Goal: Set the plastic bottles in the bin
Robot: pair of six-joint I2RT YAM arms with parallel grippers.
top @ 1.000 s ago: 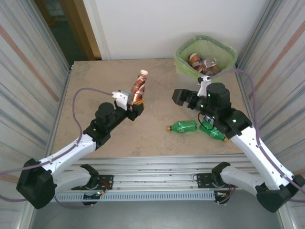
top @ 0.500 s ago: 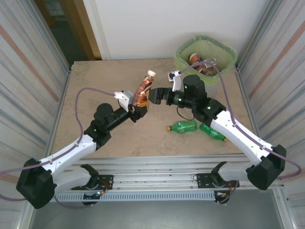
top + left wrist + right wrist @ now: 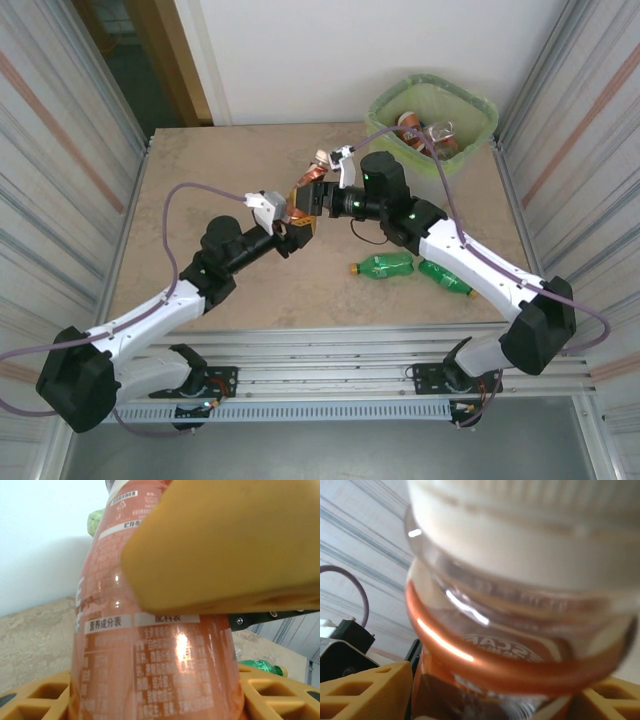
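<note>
L gripper (image 3: 296,218): clamped on lower body of white-capped, brown-tinted plastic bottle (image 3: 311,175), held up, tilted.
R gripper (image 3: 308,198): jaws flank same bottle just above L's; grip unclear.
Bin (image 3: 482,108): tall, translucent, green bag (image 3: 380,125); well beyond R gripper.
2 green plastic bottles (image 3: 385,265): lying nearer arm bases than both grippers.

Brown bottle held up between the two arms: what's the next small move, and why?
Probably close the right end effector firmly on the brown bottle below its neck before the left end effector lets go. The left one clamps the lower body, the right wrist view has the upper body between its fingers with the grip not clearly set, and the bin sits on the right arm's side.
</note>
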